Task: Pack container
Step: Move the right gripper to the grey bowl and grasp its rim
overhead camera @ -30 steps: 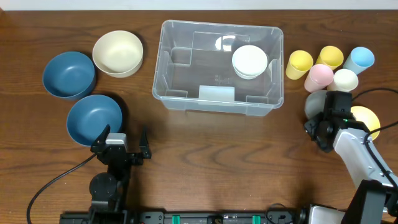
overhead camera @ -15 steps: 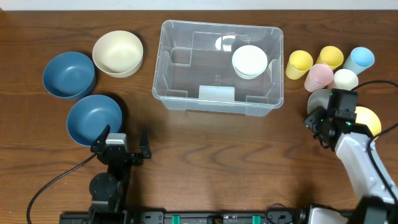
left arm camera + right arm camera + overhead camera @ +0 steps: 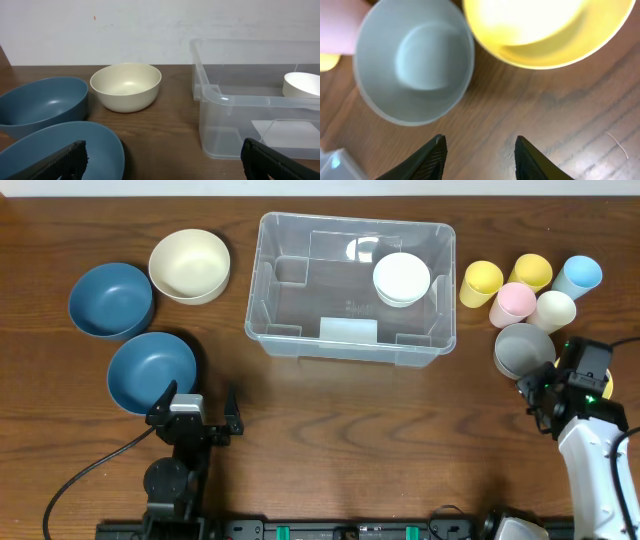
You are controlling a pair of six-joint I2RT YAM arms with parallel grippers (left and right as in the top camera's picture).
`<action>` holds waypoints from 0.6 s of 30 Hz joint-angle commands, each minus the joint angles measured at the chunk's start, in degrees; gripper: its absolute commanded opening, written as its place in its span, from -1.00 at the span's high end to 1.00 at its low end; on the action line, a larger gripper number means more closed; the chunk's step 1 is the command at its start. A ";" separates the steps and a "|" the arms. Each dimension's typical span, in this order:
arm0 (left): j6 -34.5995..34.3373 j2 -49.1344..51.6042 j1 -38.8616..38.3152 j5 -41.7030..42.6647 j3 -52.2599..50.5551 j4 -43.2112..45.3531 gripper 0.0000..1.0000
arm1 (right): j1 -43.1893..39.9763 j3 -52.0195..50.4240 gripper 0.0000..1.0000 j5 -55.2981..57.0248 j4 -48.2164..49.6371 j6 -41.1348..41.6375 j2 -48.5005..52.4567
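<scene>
The clear plastic container stands at the table's top middle, with a white bowl inside at its right; both also show in the left wrist view, the container and the bowl. My right gripper is open and empty over bare wood, just below a grey bowl and a yellow bowl; both show in the right wrist view, grey and yellow. My left gripper is open and empty near the front left, beside a blue bowl.
A second blue bowl and a cream bowl sit at the far left. Several cups stand at the right of the container: two yellow, pink, cream and light blue.
My right gripper has drawn back toward the front right, off the grey bowl, which now stands uncovered. The left arm has not moved.
</scene>
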 commanded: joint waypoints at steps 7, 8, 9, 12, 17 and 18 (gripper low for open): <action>0.79 -0.35 0.28 -0.66 -1.09 -2.12 -0.96 | -1.01 -1.40 0.10 1.20 9.55 0.26 6.95; 0.79 -0.35 0.28 -0.63 -1.09 -2.10 -0.96 | -0.98 -1.40 0.10 1.18 10.64 0.07 7.72; 0.79 -0.35 0.28 -0.66 -1.09 -2.10 -0.96 | -0.98 -1.40 0.10 1.18 11.82 0.04 8.61; 0.79 -0.35 0.28 -0.66 -1.09 -2.10 -0.96 | -0.98 -1.40 0.11 1.16 14.99 -0.61 10.99; 0.79 -0.35 0.28 -0.66 -1.09 -2.10 -0.96 | -0.98 -1.40 0.27 0.72 16.41 -0.59 14.23; 0.79 -0.35 0.28 -0.66 -1.09 -2.10 -0.96 | -0.98 -1.40 0.37 0.74 16.37 -0.59 14.67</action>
